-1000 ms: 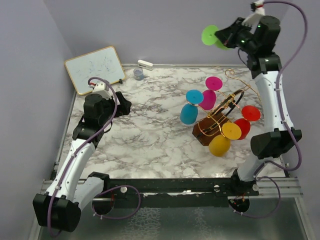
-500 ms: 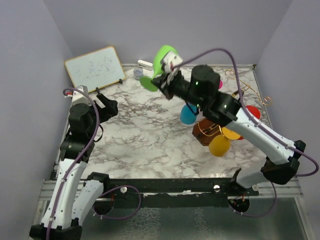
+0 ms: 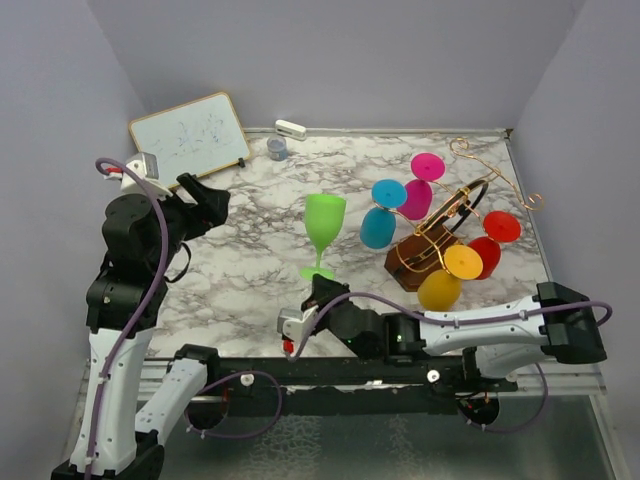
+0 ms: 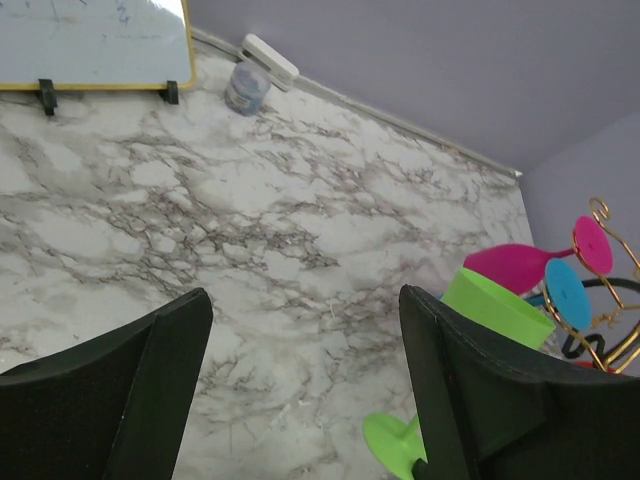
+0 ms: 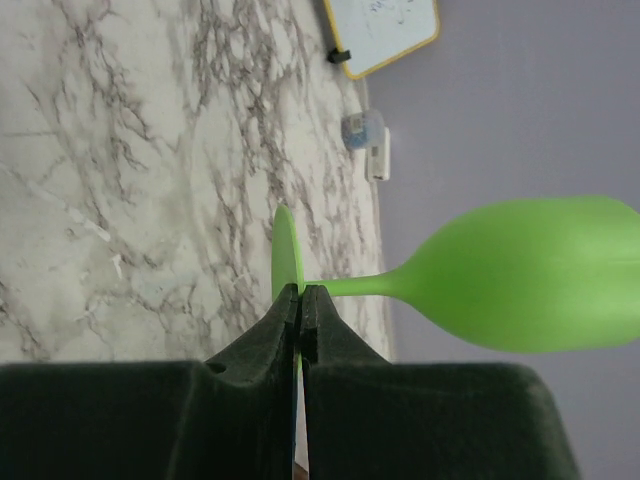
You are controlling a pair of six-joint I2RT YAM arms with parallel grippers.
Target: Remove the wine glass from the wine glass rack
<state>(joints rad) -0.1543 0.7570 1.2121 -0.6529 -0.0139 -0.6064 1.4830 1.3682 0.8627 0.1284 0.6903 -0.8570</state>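
the green wine glass [image 3: 324, 222] is off the rack [image 3: 425, 256] and is held upright above the counter [image 3: 250, 290], just beyond the right tool [image 3: 318, 292]. that tool is pressed together on the thin edge of the glass's foot, seen clearly from the right wrist [image 5: 300, 292], with the stem and bowl [image 5: 520, 275] reaching away from it. the left tool [image 3: 205, 200] is spread wide with nothing between its fingers; it hangs well off to the left of the glass, which shows at the right edge of its own view [image 4: 495, 310].

the risk now is a drop. the glass is tall and narrow-footed, and the grip is only on the foot's rim, so any twist of the right tool would tip the bowl over. if the fingers part, the glass would fall to the counter. a falling glass could also roll right of the tool into the rack, where the other glasses [image 3: 380, 228] hang in a loose cluster.

the counter is smooth, marble-patterned and probably slick — little to stop a slide. plain lilac walls [image 3: 350, 60] close it in. a whiteboard [image 3: 190, 135] leans far beyond the left tool, with a small jar [image 3: 277, 148] near it.
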